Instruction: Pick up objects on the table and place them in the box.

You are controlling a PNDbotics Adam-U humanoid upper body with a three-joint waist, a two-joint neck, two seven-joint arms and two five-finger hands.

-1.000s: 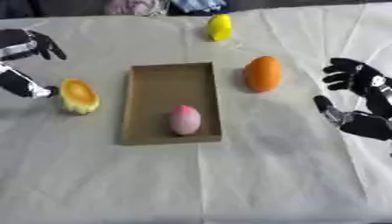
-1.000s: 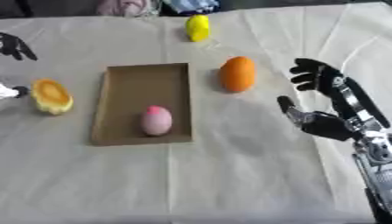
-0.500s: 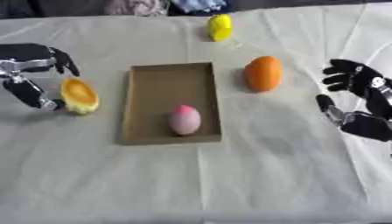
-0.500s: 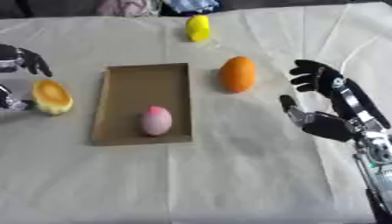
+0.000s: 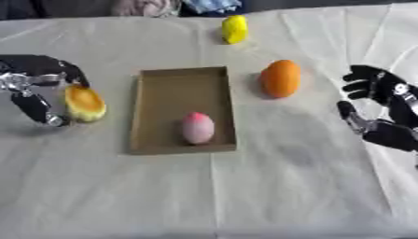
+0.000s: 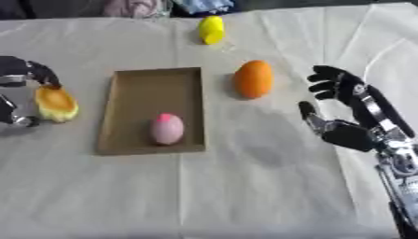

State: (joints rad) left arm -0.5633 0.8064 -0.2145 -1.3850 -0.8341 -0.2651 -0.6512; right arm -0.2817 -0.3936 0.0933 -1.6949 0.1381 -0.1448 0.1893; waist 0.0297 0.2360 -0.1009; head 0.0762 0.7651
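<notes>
A shallow cardboard box (image 5: 160, 84) lies in the middle of the table with a pink peach-like fruit (image 5: 198, 127) inside it, near the front. To its left lies a yellow-orange fruit (image 5: 85, 103). My left hand (image 5: 32, 77) is around that fruit, fingers arched over its top and thumb low at its left side, not clearly closed on it. An orange fruit (image 5: 280, 78) lies right of the box, and a yellow fruit (image 5: 234, 29) sits at the far edge. My right hand (image 6: 351, 112) hovers open at the right, fingers spread.
The table is covered with a creased white cloth (image 5: 245, 186). Bundled clothes (image 5: 176, 6) lie beyond the far edge.
My left hand has moved right and down from the far left edge and now brackets the yellow-orange fruit. My right hand has stayed in place.
</notes>
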